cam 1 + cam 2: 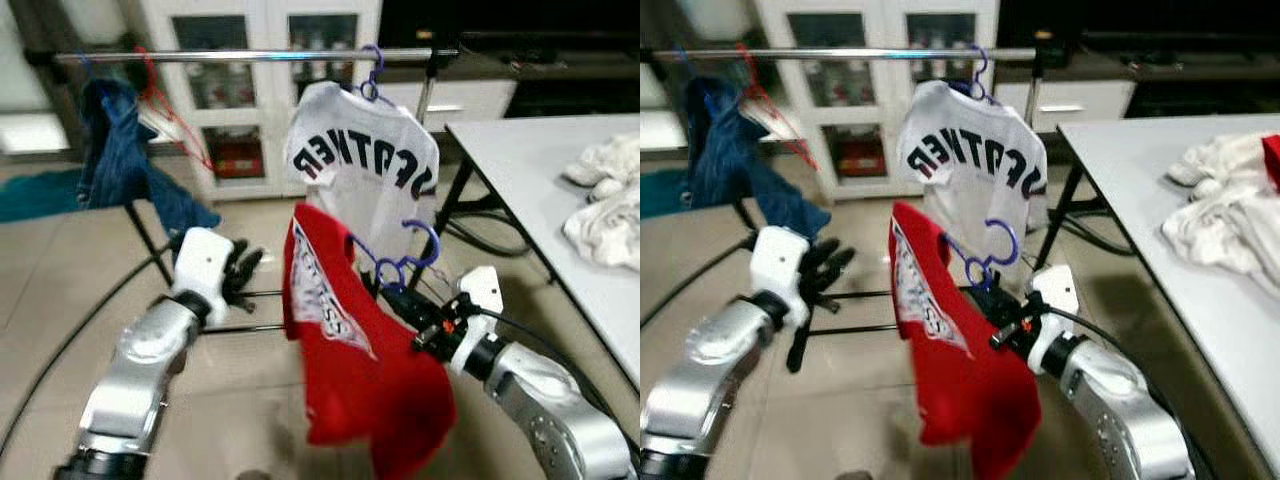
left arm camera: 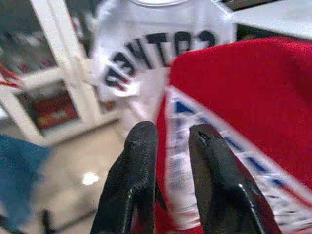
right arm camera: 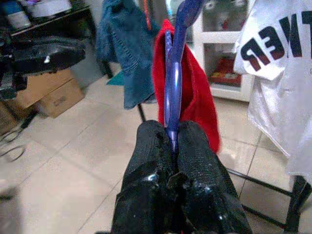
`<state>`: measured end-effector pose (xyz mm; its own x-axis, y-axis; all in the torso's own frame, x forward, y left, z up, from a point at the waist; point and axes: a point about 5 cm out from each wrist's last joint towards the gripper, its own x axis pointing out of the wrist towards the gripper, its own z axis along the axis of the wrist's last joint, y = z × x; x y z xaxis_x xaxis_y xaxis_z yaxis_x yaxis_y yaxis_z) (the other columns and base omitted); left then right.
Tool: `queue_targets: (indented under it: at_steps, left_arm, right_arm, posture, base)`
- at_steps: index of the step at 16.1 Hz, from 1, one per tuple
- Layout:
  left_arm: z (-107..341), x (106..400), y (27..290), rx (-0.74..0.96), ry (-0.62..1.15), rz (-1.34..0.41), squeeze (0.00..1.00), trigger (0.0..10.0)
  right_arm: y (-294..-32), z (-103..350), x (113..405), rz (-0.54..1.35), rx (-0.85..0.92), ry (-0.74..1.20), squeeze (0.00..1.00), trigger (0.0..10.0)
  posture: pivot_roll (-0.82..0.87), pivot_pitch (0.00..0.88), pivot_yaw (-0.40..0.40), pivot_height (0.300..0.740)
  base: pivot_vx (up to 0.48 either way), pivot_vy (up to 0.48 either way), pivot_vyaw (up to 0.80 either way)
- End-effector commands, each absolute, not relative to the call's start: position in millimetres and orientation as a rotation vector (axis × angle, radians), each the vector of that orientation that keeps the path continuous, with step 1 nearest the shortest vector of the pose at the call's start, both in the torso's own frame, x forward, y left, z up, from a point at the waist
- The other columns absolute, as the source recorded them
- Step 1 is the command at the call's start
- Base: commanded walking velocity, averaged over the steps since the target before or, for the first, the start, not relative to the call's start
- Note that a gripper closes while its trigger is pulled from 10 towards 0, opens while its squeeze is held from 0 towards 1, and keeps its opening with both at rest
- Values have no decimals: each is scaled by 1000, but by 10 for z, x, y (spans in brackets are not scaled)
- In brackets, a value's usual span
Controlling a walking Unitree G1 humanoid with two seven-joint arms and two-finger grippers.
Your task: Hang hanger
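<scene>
A purple hanger (image 1: 415, 255) carrying a red shirt (image 1: 350, 370) is held up below the metal rail (image 1: 250, 57). My right gripper (image 1: 397, 297) is shut on the hanger's neck just under its hook, and the right wrist view shows the black fingers (image 3: 151, 146) clamped on the purple stem (image 3: 173, 83). My left gripper (image 1: 245, 268) hovers open just left of the red shirt's edge, its fingers (image 2: 139, 161) apart with the shirt's white print (image 2: 178, 195) beyond them. A white lettered T-shirt (image 1: 360, 150) hangs from the rail on another purple hanger (image 1: 372, 80).
A blue denim garment (image 1: 120, 150) and a red hanger (image 1: 165, 110) hang at the rail's left end. A white table (image 1: 530, 170) with white cloths (image 1: 610, 210) stands at the right. A glass-door cabinet (image 1: 250, 110) is behind the rack. The rack's legs (image 1: 150, 245) cross the tiled floor.
</scene>
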<state>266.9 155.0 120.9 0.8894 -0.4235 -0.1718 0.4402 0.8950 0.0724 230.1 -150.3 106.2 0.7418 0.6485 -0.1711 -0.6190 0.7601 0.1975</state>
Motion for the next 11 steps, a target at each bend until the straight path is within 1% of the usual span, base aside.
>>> queue_targets:
  at_steps: [1,2,4,6,7,8,11]
  left_arm:
    - [1267,2653,1615,113,142,-444,0,10000]
    - [1279,2651,1626,124,131,-446,0,10000]
    - [1279,2668,1676,214,123,-455,0,10000]
    - [1300,2710,1708,180,122,-438,0,10000]
    - [1316,2737,1726,179,119,-431,0,10000]
    - [1359,2792,1762,186,111,-429,0,10000]
    - [1377,2825,1758,172,104,-459,0,10000]
  right_arm:
    - [-1477,1190,2360,727,118,169,0,10000]
    - [-1472,1198,2370,738,114,166,0,10000]
    - [-1487,1217,2429,750,86,157,0,10000]
    - [-1515,1250,2474,744,75,143,0,10000]
    - [-1529,1271,2496,740,70,131,0,10000]
    - [-1578,1313,2572,708,87,117,0,10000]
    - [-1583,1378,2638,710,89,96,0,10000]
  posture:
    - [46,0,2,740]
    - [48,0,0,740]
    - [51,0,3,740]
    - [49,0,6,740]
    - [47,0,8,740]
    - [45,0,11,740]
    - [36,0,12,740]
  base:
    - [0,480,800]
    - [0,480,800]
    - [0,0,800]
    - [0,0,800]
    - [0,0,419]
    - [0,0,0]
    - [0,0,0]
